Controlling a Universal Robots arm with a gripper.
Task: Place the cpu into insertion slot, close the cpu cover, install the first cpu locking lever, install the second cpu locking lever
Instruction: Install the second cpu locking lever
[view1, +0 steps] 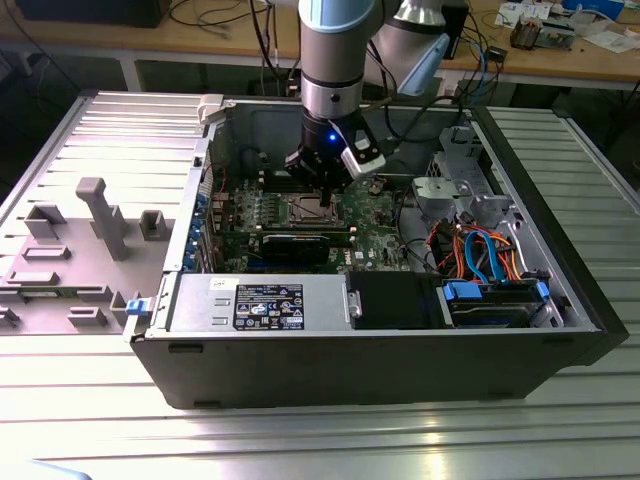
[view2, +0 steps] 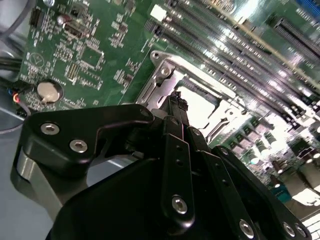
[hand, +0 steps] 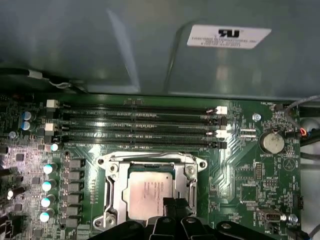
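**CPU seated in socket, gripper low over it**

An open computer case (view1: 400, 340) lies on a ribbed metal table (view1: 300, 440), with a grey moulded tray (view1: 70, 250) at the exterior view's left and wooden benches (view1: 560, 60) with cables behind. The green motherboard (hand: 250, 165) sits on the case floor. The cpu (hand: 150, 192) rests in the insertion slot (view1: 310, 208), with the cpu cover (hand: 152, 162) framing it flat. The gripper (hand: 172, 204) hangs directly over the chip's near edge, its fingers (view2: 175, 102) pressed together with nothing between them. Black memory slots (hand: 140, 125) run beside the socket; a coin battery (hand: 273, 142) lies apart.
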